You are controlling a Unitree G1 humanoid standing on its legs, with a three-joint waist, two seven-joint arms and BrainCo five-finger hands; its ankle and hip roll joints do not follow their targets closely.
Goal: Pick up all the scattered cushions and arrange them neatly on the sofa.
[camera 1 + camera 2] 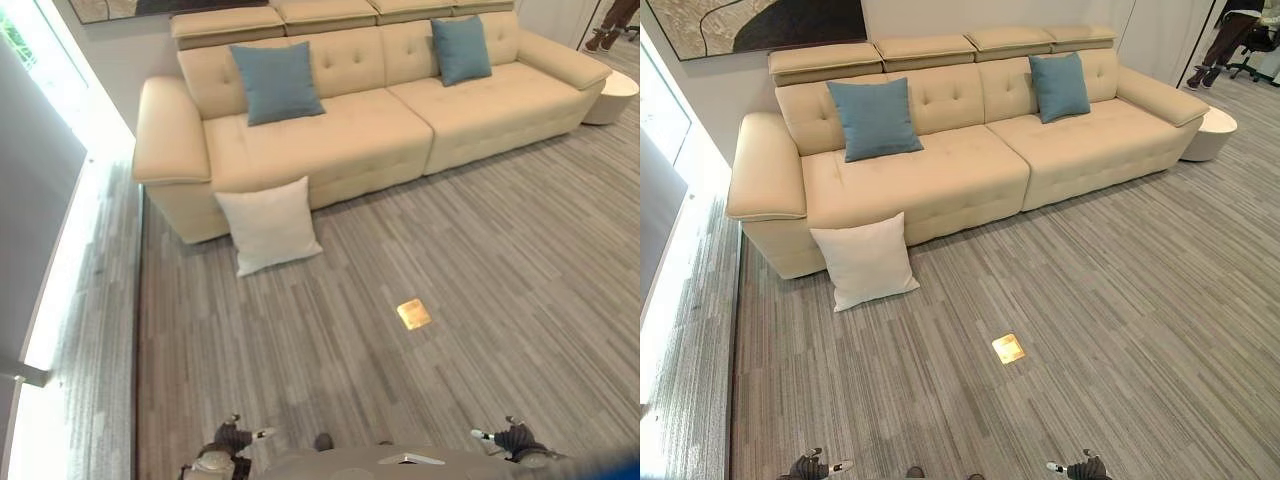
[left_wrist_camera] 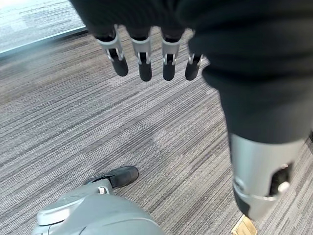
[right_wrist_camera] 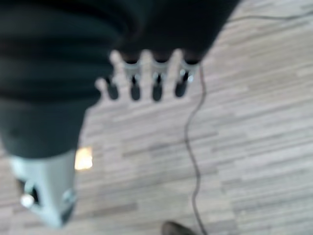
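White cushion (image 1: 864, 261) on the carpet, leaning against the sofa (image 1: 970, 170) front | two blue cushions (image 1: 874, 118) (image 1: 1059, 86) upright on the seat | left hand (image 2: 146, 54) fingers straight, empty | right hand (image 3: 146, 81) seemingly relaxed, holding nothing.

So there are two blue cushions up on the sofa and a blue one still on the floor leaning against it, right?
Not quite: the cushion on the floor is white, not blue, as the right eye view shows. It leans against the sofa front, and the two blue cushions do sit on the sofa.
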